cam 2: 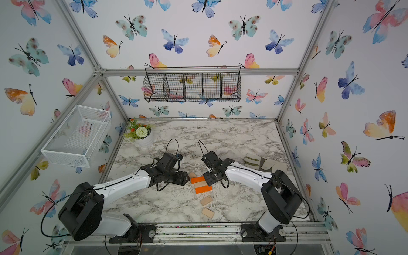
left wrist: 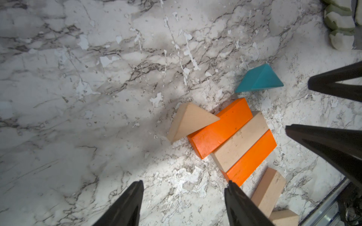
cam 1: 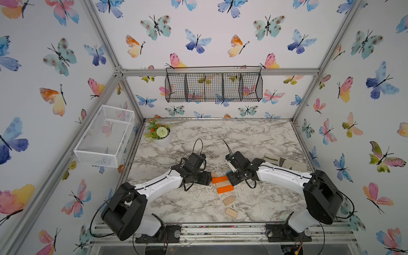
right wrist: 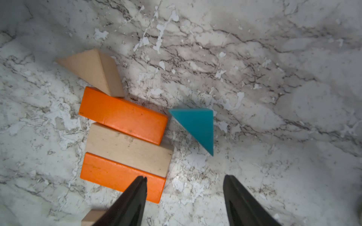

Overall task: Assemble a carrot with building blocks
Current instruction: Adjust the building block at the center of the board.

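The carrot lies mid-table as a row: orange bar (cam 1: 219, 179), tan bar (cam 1: 223, 184) and orange bar (cam 1: 225, 189) side by side. Two small tan blocks (cam 1: 228, 200) (cam 1: 231, 213) lie loose nearer the front edge. A tan triangle (left wrist: 188, 121) leans on the far orange bar (right wrist: 123, 117). The teal triangle (right wrist: 197, 125) sits just apart from that bar's other end. My left gripper (left wrist: 184, 184) hovers open left of the row, over bare marble. My right gripper (right wrist: 185, 179) hovers open at the right, one finger (right wrist: 137, 193) over the near orange bar (right wrist: 109, 174).
A grey-and-cream glove (cam 2: 258, 162) lies at the right, behind my right arm. A potted flower (cam 1: 162, 136) stands at the back left corner. A white mesh basket (cam 1: 103, 134) hangs on the left wall, and a black wire basket (cam 1: 213, 86) on the back wall.
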